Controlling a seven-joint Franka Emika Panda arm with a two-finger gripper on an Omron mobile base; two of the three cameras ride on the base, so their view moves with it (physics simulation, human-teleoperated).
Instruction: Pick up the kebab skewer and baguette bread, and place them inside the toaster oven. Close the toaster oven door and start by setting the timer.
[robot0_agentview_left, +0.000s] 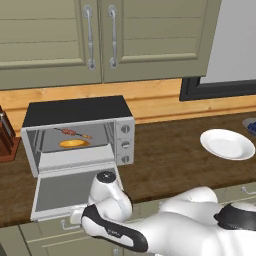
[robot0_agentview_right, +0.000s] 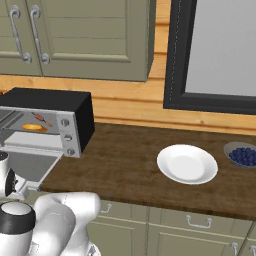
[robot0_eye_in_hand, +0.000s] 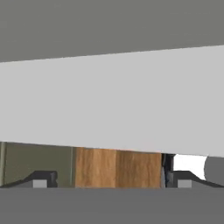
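The toaster oven (robot0_agentview_left: 75, 112) stands at the counter's left with its door (robot0_agentview_left: 70, 190) dropped flat open. Inside lie the kebab skewer (robot0_agentview_left: 72, 133) toward the back and the golden baguette bread (robot0_agentview_left: 74, 144) in front of it; both also show in the right base view, skewer (robot0_agentview_right: 42, 119) and baguette (robot0_agentview_right: 34, 127). My hand sits low at the door's front edge. In the hand view my gripper (robot0_eye_in_hand: 110, 183) is open, fingertips (robot0_eye_in_hand: 41, 181) wide apart and holding nothing, with the door's silver frame (robot0_eye_in_hand: 112, 100) stretching across close above them.
A white plate (robot0_agentview_left: 227, 144) lies on the wooden counter to the right, with a bowl of blueberries (robot0_agentview_right: 243, 155) beyond it. A knife block (robot0_agentview_left: 6, 135) stands left of the oven. Wall cabinets (robot0_agentview_left: 100, 40) hang overhead.
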